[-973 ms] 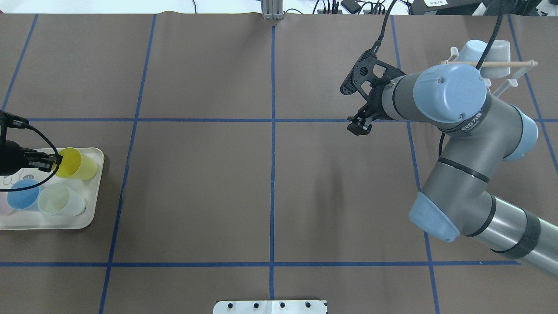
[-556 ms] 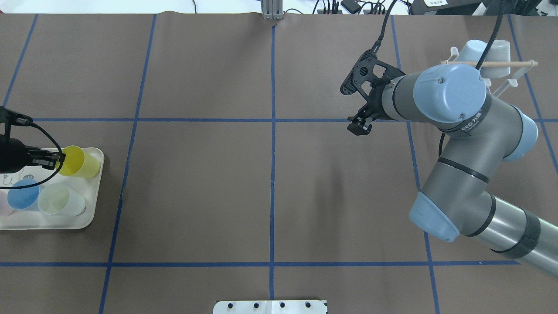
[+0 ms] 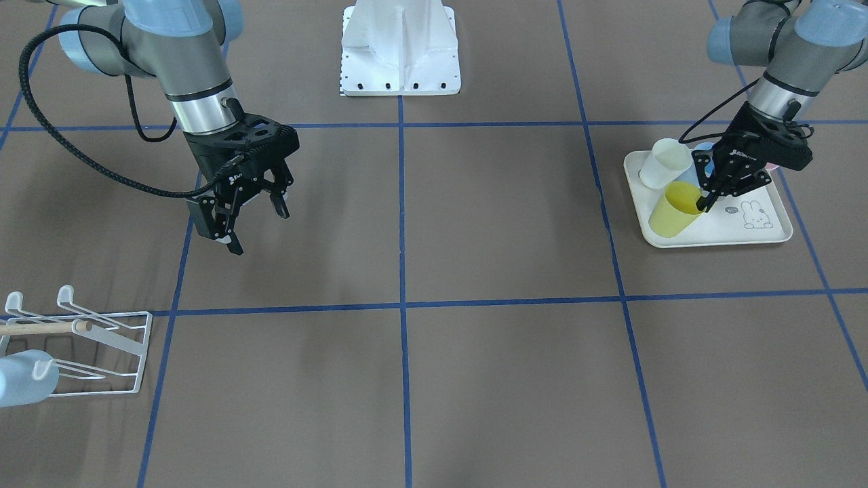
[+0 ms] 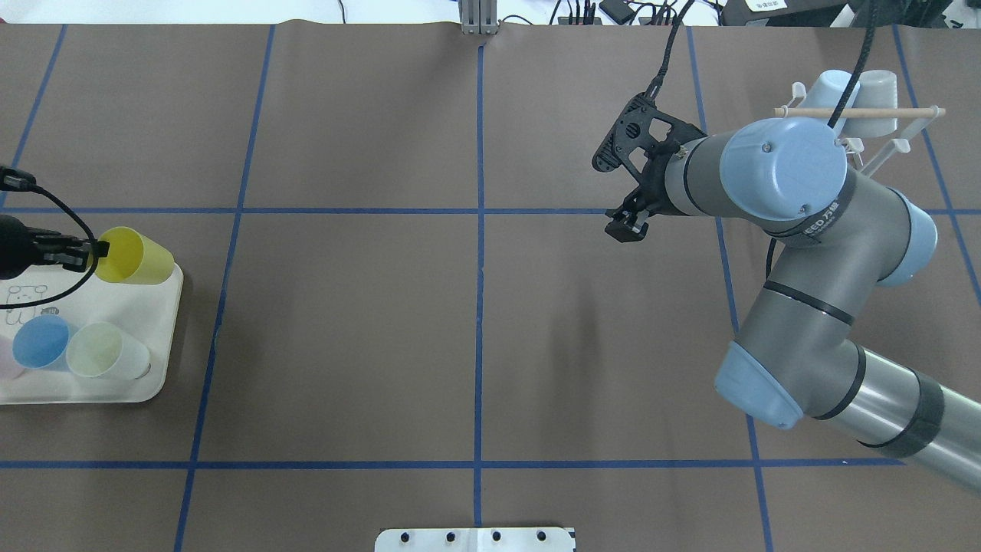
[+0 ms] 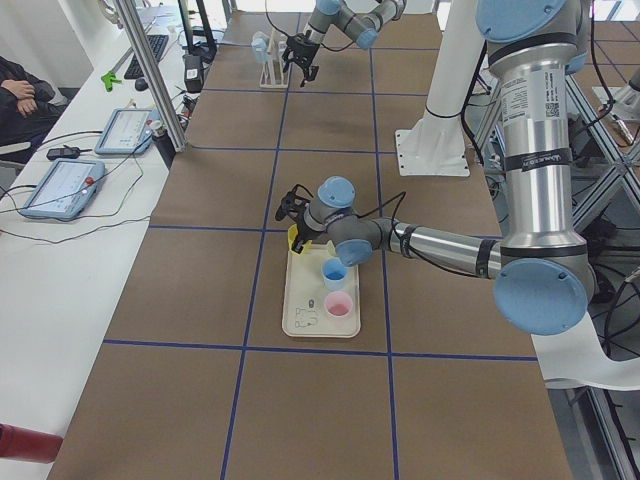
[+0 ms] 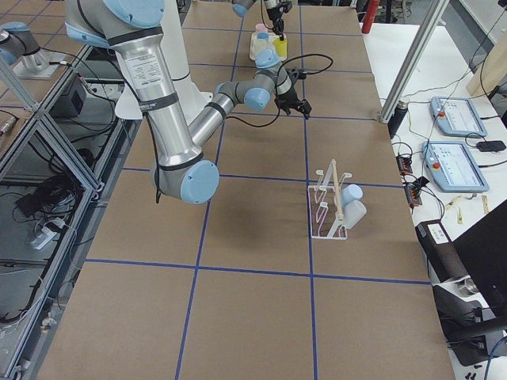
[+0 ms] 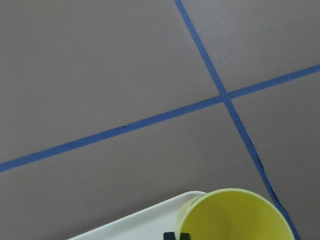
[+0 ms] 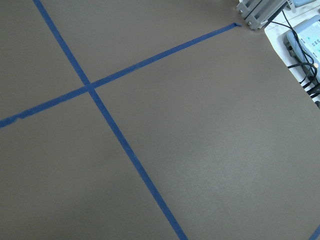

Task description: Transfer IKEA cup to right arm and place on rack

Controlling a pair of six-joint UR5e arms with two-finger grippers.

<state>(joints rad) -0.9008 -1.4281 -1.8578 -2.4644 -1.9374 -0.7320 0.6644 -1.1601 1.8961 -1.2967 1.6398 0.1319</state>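
My left gripper is shut on the rim of a yellow cup, with one finger inside it. It holds the cup tilted over the far edge of the cream tray. The cup also shows in the front view and the left wrist view. My right gripper is open and empty, hovering over the table right of centre. The white wire rack with a wooden dowel stands at the far right, behind the right arm.
A blue cup and a pale translucent cup stand on the tray, with a pink one at the view's edge. The rack carries a pale-blue cup and a white one. A white base plate sits at the robot's side.
My left gripper has lifted the yellow cup and carried it toward the tray's far edge. The right arm has shifted slightly, its gripper still open.
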